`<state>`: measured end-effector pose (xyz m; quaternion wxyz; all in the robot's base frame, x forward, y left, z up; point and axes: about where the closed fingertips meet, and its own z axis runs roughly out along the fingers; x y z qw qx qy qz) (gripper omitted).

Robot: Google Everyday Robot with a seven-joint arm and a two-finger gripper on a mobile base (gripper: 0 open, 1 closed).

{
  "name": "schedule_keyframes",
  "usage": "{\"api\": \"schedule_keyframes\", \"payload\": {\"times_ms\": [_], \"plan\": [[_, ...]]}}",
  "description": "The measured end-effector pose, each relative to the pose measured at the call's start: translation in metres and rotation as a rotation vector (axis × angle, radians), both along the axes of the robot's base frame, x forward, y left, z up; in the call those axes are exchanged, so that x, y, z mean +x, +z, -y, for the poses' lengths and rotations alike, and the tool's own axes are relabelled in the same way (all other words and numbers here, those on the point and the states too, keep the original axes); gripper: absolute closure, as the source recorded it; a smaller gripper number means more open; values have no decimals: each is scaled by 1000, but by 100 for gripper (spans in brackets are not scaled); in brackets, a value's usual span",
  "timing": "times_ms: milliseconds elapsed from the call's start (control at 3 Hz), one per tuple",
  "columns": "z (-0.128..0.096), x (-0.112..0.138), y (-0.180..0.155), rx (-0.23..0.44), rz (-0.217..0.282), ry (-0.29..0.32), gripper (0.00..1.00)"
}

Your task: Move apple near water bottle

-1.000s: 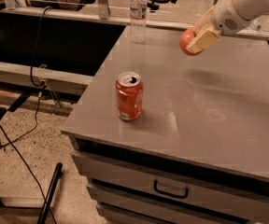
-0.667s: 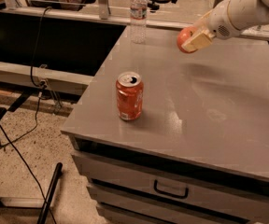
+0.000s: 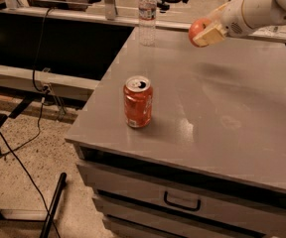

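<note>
The red-orange apple [image 3: 198, 29] is held in my gripper [image 3: 206, 32], which reaches in from the upper right on a white arm and hangs above the far part of the grey cabinet top [image 3: 222, 108]. The fingers are shut on the apple. The water bottle [image 3: 146, 15], clear with a white cap and pale label band, stands upright at the far left corner of the top. The apple is to the right of the bottle, about a hand's width away and off the surface.
An orange-red soda can [image 3: 137, 102] stands upright near the front left of the top. Drawers with a handle [image 3: 181, 202] sit below. Cables [image 3: 34, 73] and a dark pole [image 3: 52, 207] lie on the floor at left.
My gripper has carried the apple leftward and a little farther back, closing the gap to the water bottle. The can and bottle have not moved.
</note>
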<state>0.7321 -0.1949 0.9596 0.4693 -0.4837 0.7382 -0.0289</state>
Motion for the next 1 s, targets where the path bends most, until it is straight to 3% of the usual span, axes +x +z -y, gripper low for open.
{"api": "schedule_keyframes", "payload": {"times_ms": [333, 1000], "plan": [[-8, 4, -4, 25, -8, 18, 100], [-55, 50, -18, 115, -30, 42, 100]]}}
